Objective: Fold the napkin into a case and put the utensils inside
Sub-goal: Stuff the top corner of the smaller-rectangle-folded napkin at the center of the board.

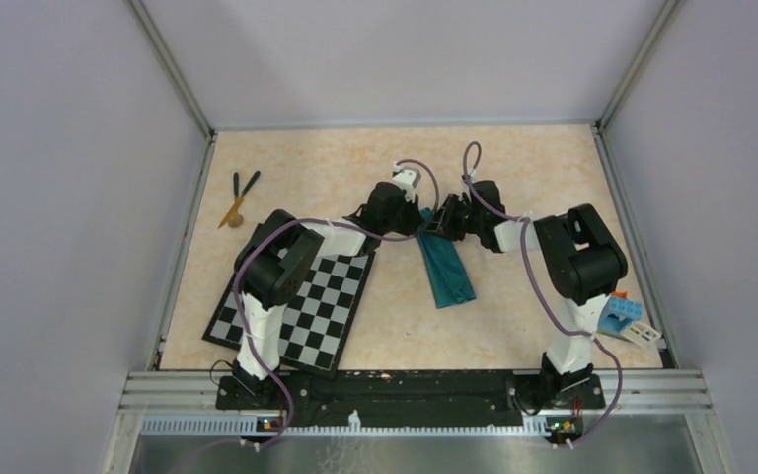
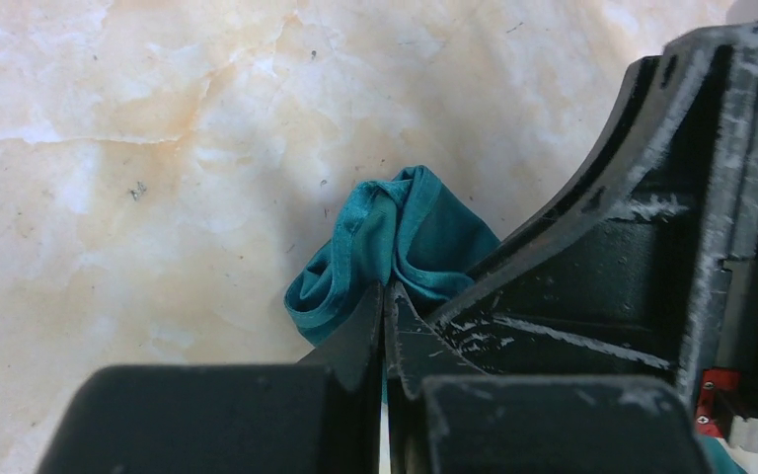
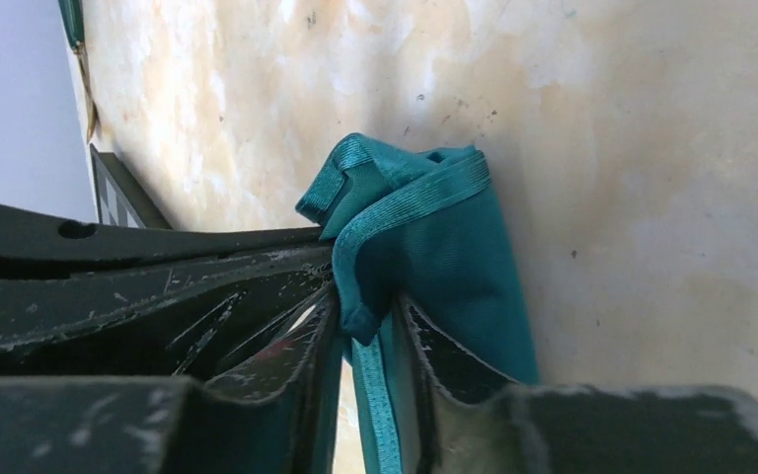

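Observation:
The teal-green napkin (image 1: pixel 446 273) is folded into a narrow strip that lies on the table with its far end lifted. My left gripper (image 1: pixel 417 219) and right gripper (image 1: pixel 444 219) meet at that end. In the left wrist view the left gripper (image 2: pixel 387 292) is shut on a bunched corner of the napkin (image 2: pixel 395 232). In the right wrist view the right gripper (image 3: pixel 365 316) is opening at the hemmed edge of the napkin (image 3: pixel 434 227). The utensils (image 1: pixel 239 197), two dark green and one tan, lie at the far left, apart from both grippers.
The checkerboard mat (image 1: pixel 301 311) lies at the near left under the left arm. Blue, orange and white toy blocks (image 1: pixel 620 314) sit at the right edge by the right arm's base. Metal rails border the table. The right gripper's finger (image 2: pixel 651 247) shows close beside the left jaws.

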